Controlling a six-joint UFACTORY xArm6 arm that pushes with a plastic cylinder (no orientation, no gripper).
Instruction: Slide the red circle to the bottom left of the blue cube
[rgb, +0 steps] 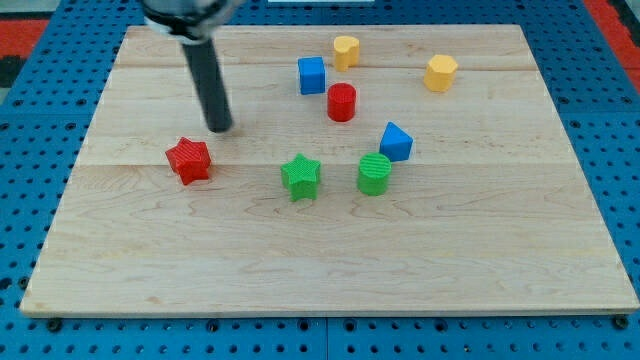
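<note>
The arm carried no hand at all, only a straight dark rod, so there was nothing to stand wide, narrow or holding anything. My tip (220, 128) stood on the wooden surface (330, 270) toward the view's left, just above and to the right of the red star (189, 160), close to it but apart from it. It was well away from the other blocks.

The red circle (341, 102) stood upright near the top middle of the surface, just below and to the right of the blue cube (311, 76); the two were near each other, with a narrow gap between them. Above the red circle, and just to the right of the blue cube, sat a yellow heart-shaped block (346, 51). A yellow hexagonal block (440, 73) lay farther toward the view's right, well apart from the rest.

Below the red circle and to its right sat a second blue block (396, 142), angular, its exact shape hard to tell. Just below it to the left stood a green cylinder (374, 174), and to the left of that a green star (300, 177).
</note>
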